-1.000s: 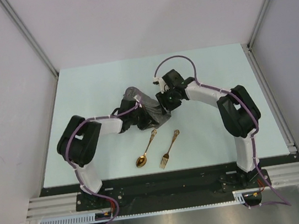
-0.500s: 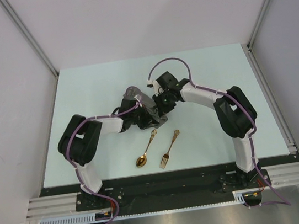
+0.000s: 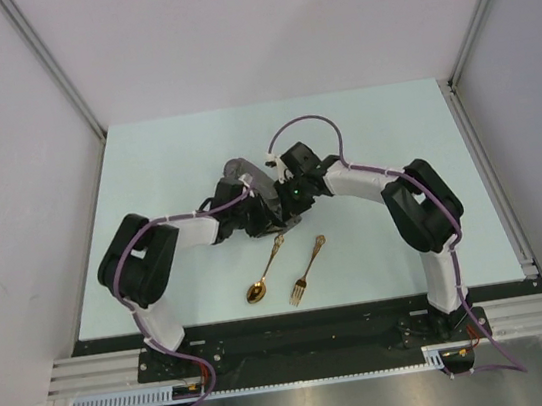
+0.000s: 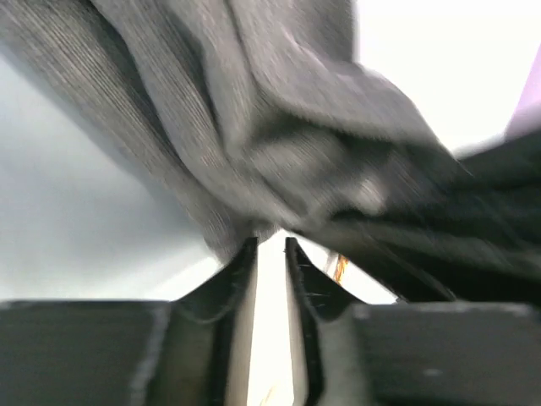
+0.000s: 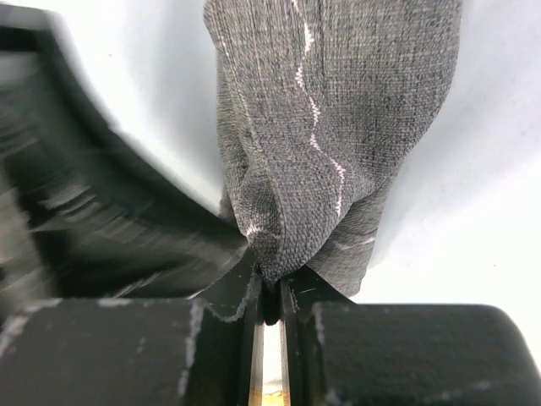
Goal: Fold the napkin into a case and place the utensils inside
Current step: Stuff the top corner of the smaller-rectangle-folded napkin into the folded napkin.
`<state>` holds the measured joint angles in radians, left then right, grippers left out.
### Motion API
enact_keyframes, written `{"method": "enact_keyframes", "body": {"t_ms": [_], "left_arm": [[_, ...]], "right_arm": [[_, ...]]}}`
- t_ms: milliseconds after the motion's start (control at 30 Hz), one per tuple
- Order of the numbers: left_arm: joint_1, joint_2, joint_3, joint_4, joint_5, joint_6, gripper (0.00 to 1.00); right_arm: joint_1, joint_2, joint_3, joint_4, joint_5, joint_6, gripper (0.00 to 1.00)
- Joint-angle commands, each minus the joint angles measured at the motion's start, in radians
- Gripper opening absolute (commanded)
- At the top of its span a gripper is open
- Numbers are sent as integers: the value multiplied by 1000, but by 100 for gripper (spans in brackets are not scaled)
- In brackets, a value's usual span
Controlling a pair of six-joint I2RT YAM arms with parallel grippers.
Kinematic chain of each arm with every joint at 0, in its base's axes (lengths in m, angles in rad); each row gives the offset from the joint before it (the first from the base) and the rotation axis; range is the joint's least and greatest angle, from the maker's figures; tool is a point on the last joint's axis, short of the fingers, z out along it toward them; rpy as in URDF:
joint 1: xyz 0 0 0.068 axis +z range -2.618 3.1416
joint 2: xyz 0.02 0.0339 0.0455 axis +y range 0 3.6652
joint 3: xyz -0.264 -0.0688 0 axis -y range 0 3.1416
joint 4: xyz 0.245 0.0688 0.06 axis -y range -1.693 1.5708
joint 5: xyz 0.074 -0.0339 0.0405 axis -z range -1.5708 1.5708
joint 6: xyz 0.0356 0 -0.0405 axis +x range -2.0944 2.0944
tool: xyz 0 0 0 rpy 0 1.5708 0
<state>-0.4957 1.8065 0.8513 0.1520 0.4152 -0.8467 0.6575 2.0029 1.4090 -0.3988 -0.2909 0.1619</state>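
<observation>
Here's the dark grey woven cloth napkin [image 5: 338, 127], flecked weave, pale wavy thread down it; shiny gold metal spoon [image 3: 257, 290] and slim gold metal fork [image 3: 300, 282] on the pale mint flat desk [image 3: 164, 157].

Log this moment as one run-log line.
step: napkin fold | left gripper: opening at napkin | right gripper: shut on napkin | napkin: bunched between arms | spoon, fork: on table

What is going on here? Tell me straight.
The left hand is opening and the right hand pinches a bunched fold of the dark grey napkin at mid-table. The gold spoon and gold fork lie untouched on the table, nearer the bases. No case is formed yet.
</observation>
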Motion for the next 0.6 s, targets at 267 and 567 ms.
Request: {"method": "enact_keyframes", "body": {"t_ms": [267,567], "left_arm": [[193,-247,55,-63,42,48,18],[189,89,360,29,166,-97,13]], "right_arm": [[-2,11,-87,84,-1,25,9],[-2,13,-90,92,1,28,10]]}}
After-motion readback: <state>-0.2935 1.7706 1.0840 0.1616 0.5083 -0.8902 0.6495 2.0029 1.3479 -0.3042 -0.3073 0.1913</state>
